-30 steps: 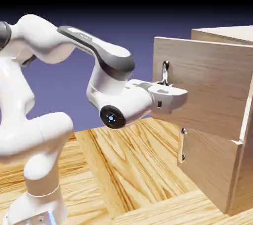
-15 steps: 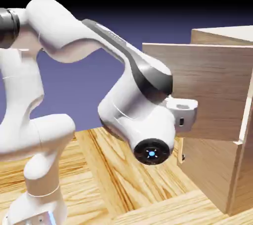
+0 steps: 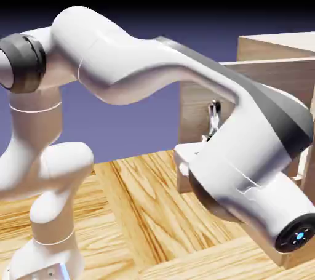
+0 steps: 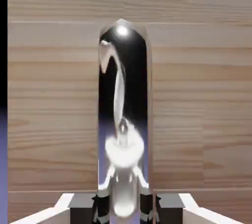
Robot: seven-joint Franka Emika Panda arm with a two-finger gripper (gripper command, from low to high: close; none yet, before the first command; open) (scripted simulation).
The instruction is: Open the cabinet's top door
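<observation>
Wood grain: we see the cabinet (image 3: 271, 45) at the right edge of the exterior view, a light boxy body on the planked worktop (image 3: 141, 211).
Top door: the top door (image 3: 264, 82) stands swung out from the cabinet body toward the middle of the frame, its outer edge right of centre; in the hand view its wood (image 4: 54, 95) fills nearly everything.
Handle: the silver bar handle (image 3: 213, 119) shows as a short upright piece at centre right in the exterior view; in the hand view it (image 4: 124, 114) runs up the middle, large and mirror-bright.
Jaws: the gripper (image 4: 124, 208) sits at the bottom middle of the hand view, with a dark finger (image 4: 102, 209) pressed against each side of the bar, so we read the jaws as closed on it.
In the way: the white arm (image 3: 141, 69) sweeps from the upper left to the lower right of the exterior view, and its thick wrist section (image 3: 252, 180) covers the hand, the lower panel and much of the cabinet front.
Surroundings: a blue-violet backdrop (image 3: 123, 112) lies behind the arm.
</observation>
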